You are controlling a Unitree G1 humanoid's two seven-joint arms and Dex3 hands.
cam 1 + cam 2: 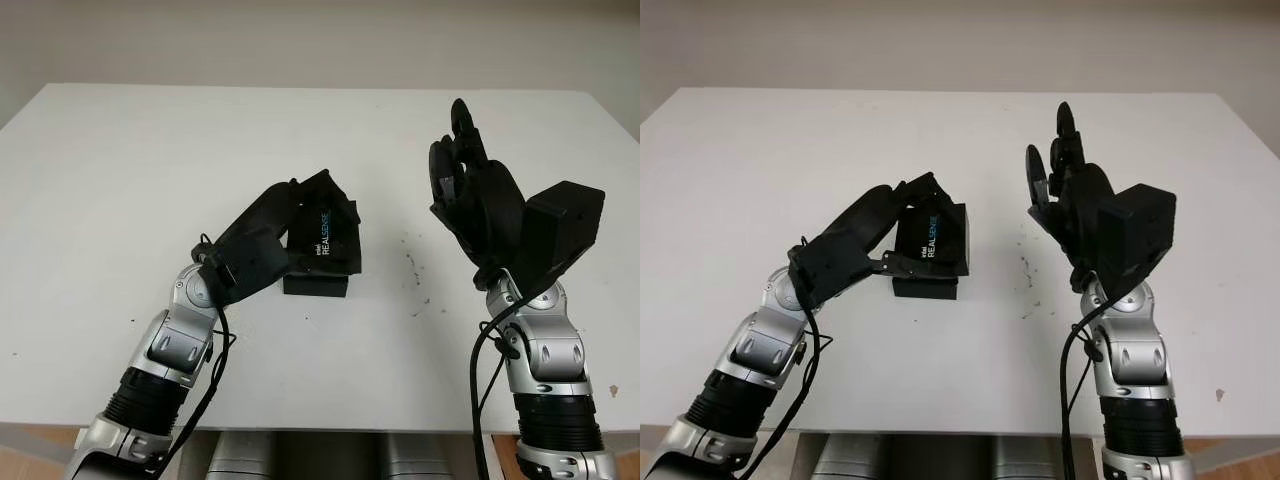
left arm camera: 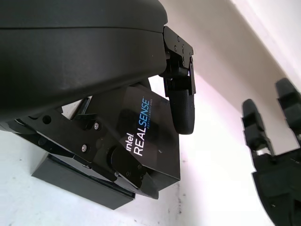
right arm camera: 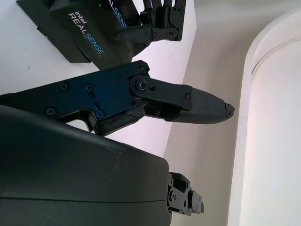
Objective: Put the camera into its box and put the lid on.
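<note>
Holding a black lid (image 1: 325, 232) tilted over the black box base (image 1: 316, 285), the left hand (image 1: 902, 222) sits near the middle of the white table (image 1: 120, 180), its fingers clamped on the lid's edges so that the lid's lower end meets the base while its far end stands raised. From the head views the base appears as a low dark slab under the lid; the left wrist view adds what those miss, one fingertip (image 2: 182, 113) pressed on the lid's upper edge and another finger joint against its lower corner, with the base's side wall (image 2: 75, 181) showing beneath. The right wrist view sees the same pair from across the table, lid over base with a finger of the left hand in front of the lid. White and blue lettering on the lid reads "intel REALSENSE" in both wrist views and, smaller, in the head views; a finer line beside it is too small to read. The right hand (image 1: 470, 185) is raised off the table well to the right of the box, open and holding nothing. I cannot tell whether the camera lies inside the base. Bare tabletop surrounds the box on every side, with a few dark specks (image 1: 415, 270) between box and right hand, and the table's edges lie well away from both
</note>
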